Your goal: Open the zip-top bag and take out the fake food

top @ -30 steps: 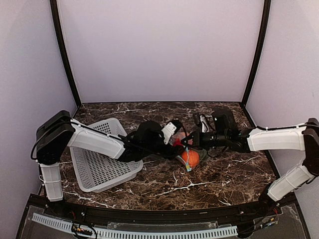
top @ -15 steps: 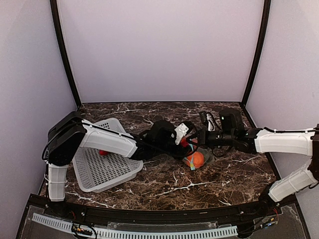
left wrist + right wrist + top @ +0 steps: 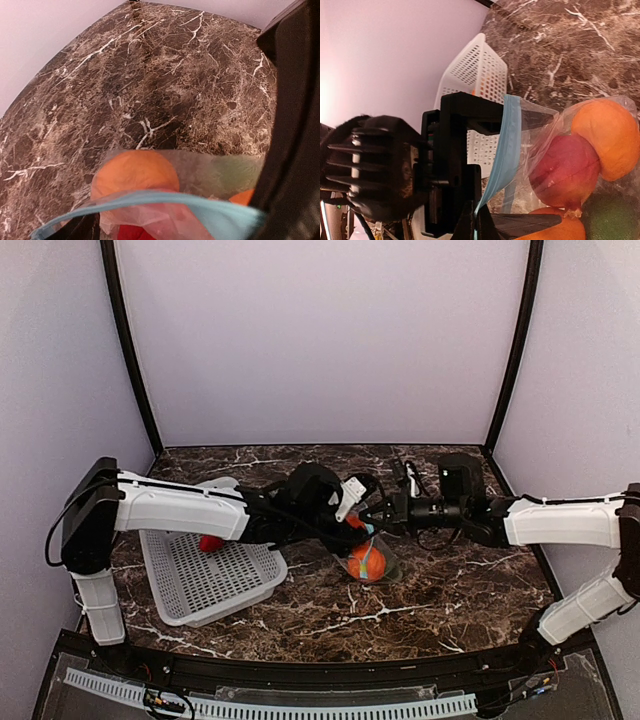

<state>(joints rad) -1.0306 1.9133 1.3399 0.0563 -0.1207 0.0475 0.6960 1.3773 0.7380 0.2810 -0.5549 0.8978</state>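
The zip-top bag (image 3: 372, 558) hangs upright at mid-table with its blue zip strip (image 3: 506, 145) uppermost. My right gripper (image 3: 479, 221) is shut on that strip at one end, also seen from above (image 3: 384, 512). The left gripper (image 3: 357, 512) is open, its dark fingers (image 3: 292, 125) spread at the bag's mouth (image 3: 165, 202). Fake food shows through the plastic: an orange (image 3: 134, 172), a round red piece (image 3: 564, 167), a dark green piece (image 3: 612, 220) and a second orange (image 3: 610, 135). One red piece (image 3: 210, 543) lies in the basket.
A white perforated basket (image 3: 190, 585) sits at the left of the marble table (image 3: 450, 595), under the left forearm. Dark corner posts and pale walls close in the back and sides.
The bag has shifted left and now hangs more upright under the right gripper. The left arm has swung back, uncovering the red piece in the basket, with its fingers still at the bag's mouth.
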